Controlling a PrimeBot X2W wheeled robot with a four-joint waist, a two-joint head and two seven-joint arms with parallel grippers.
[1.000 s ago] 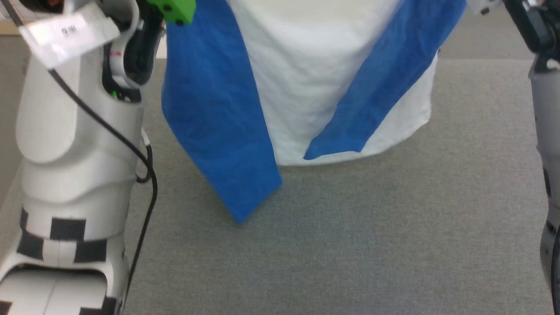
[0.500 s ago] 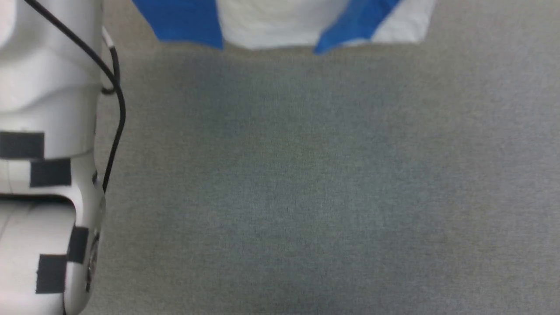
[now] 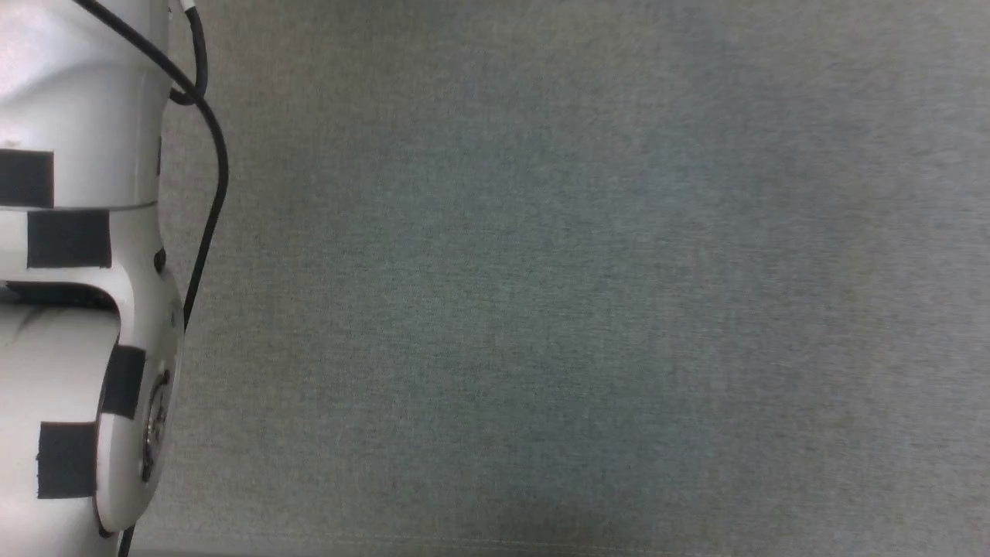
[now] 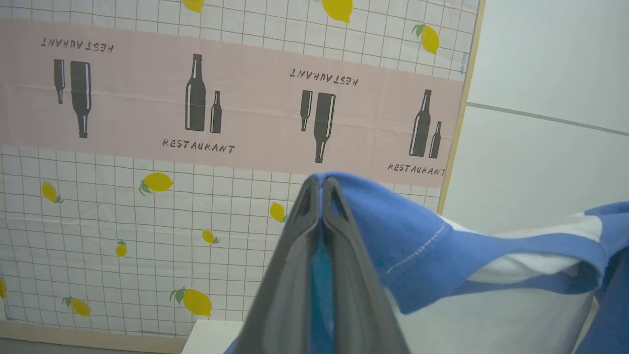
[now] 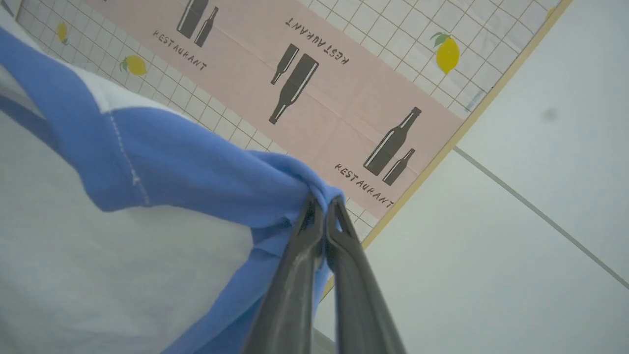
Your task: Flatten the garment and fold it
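Garment [image 4: 491,319] is held up off the surface, its white body and blue upper part at the right of the left wrist view and the left of the right wrist view. A grey woven surface [image 3: 580,309] spreads across the head view (faintly shadowed). Behind the shirt a printed sheet [image 4: 147,98] with lemons, bottles and "RESTAURANT" lettering meets a plain white wall [image 4: 540,64]. A pale forearm [image 3: 69,232] with a black cable [image 3: 213,178] stands at the head view's left edge. Left pincer [image 4: 322,183] and right pincer [image 5: 322,201] each clamp blue fabric.

Blue-and-white garment [image 4: 471,275] hangs bunched, its blue edges pinched.
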